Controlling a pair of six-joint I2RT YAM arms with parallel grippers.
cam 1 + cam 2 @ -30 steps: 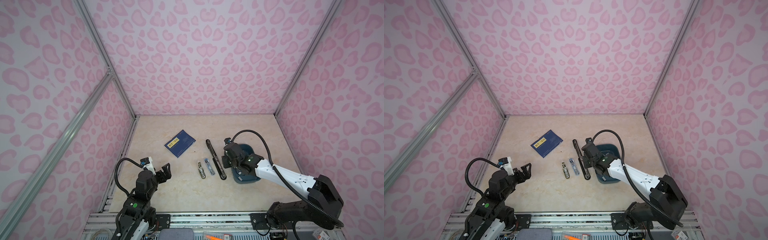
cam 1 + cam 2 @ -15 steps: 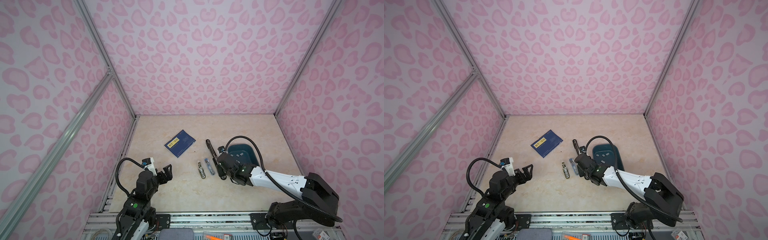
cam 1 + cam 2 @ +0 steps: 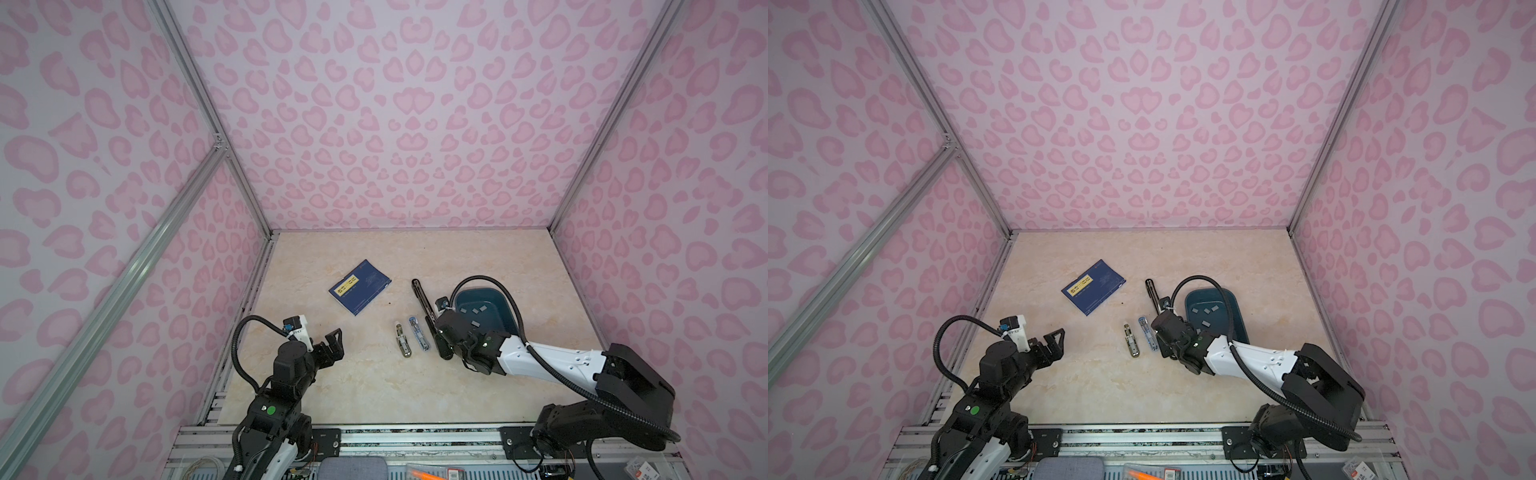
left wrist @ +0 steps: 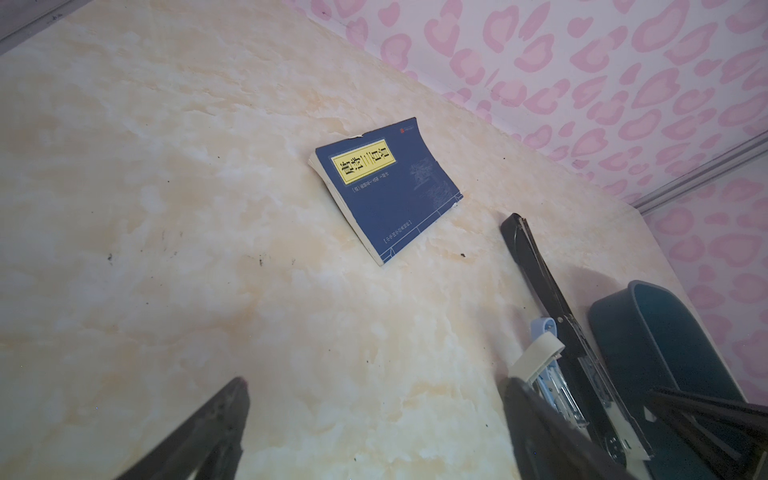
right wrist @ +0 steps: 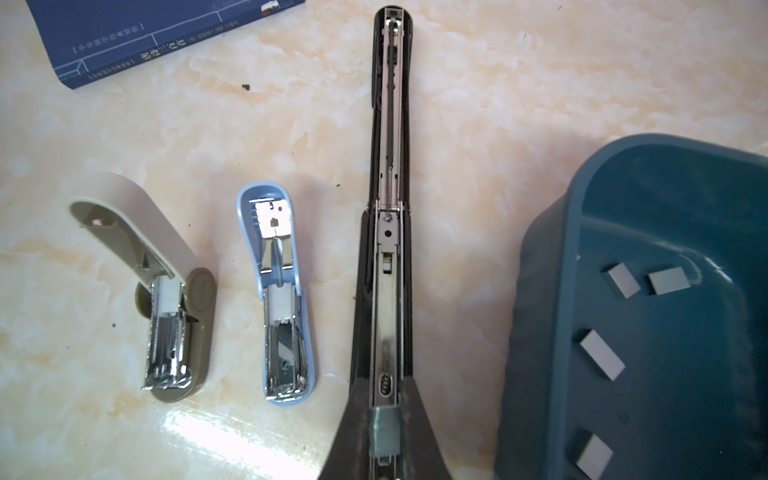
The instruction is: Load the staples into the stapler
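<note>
Staples are lying loose as small grey strips on the floor of the teal tray, which is sitting at the right edge of the right wrist view and right of centre in both top views. Your right claw is clamping tight on one staple strip at the bottom centre of that wrist view. It is holding the strip directly over the open metal channel of the long black stapler; whether the strip is touching the channel you cannot tell.

You are seeing that stapler lying flat with its lid swung fully back, stretching up the frame just beside the tray. Left of it, a light blue stapler and a beige stapler are lying open too, side by side but apart. A blue book is resting above and left of them in a top view.

Your left claw is hovering with its jaws spread wide and nothing between them, at the lower left of the marble table, well apart from the staplers.
</note>
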